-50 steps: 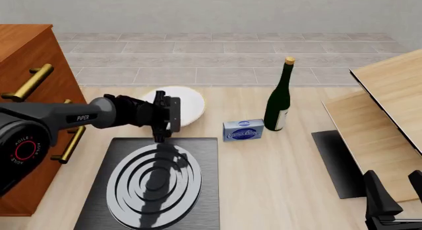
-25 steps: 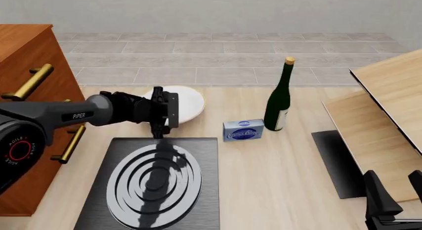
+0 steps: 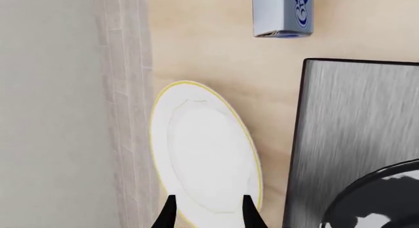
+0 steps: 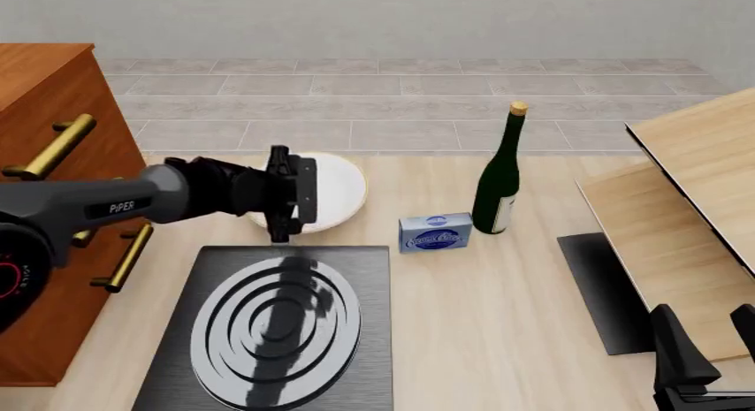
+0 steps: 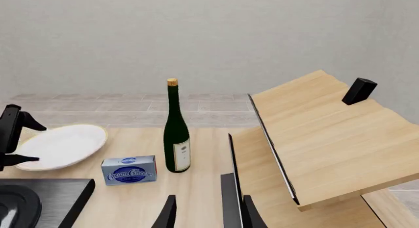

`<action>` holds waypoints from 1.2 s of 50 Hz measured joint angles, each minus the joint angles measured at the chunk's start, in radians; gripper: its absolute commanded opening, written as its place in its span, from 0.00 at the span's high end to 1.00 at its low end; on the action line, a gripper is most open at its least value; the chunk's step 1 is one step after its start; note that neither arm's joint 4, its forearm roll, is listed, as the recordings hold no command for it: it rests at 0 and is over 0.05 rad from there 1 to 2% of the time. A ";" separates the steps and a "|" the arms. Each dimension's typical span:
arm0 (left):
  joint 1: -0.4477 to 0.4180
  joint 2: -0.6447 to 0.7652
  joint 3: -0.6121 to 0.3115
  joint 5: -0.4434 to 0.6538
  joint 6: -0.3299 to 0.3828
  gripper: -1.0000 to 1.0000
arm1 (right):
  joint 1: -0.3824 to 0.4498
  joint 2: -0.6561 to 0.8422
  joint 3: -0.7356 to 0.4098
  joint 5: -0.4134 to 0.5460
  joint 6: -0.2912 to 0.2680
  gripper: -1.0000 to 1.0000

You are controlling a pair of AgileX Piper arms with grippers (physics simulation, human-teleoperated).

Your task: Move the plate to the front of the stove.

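Black fingers (image 3: 169,215) of the left gripper (image 4: 281,199) stood spread apart, one to each side of the near edge of the plate (image 4: 332,186), closed on nothing; whether they touched the rim could not be told; the white, gold-rimmed plate lay flat on the pale wooden surface (image 4: 496,278), just beyond the far edge of the stove (image 4: 283,323) and apart from it; the stove's silver ring burner carried the arm's shadow; a blue box (image 4: 436,232) lay to the right of the plate, with a green bottle (image 4: 500,174) upright just beyond the box; a brown cabinet (image 4: 48,102) with brass handles stood at the left; the right gripper (image 5: 204,213) hung low at the right, well apart from the plate, its fingers parted and empty, near a slanted wooden board (image 4: 690,163).
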 measured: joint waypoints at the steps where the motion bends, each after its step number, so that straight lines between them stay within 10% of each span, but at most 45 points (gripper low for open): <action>1: 0.000 -0.003 0.001 0.001 0.000 0.00 | 0.000 0.000 0.000 0.000 0.000 0.00; 60: -0.023 -0.178 0.071 -0.144 0.043 0.00 | 0.000 0.000 0.000 0.000 0.000 0.00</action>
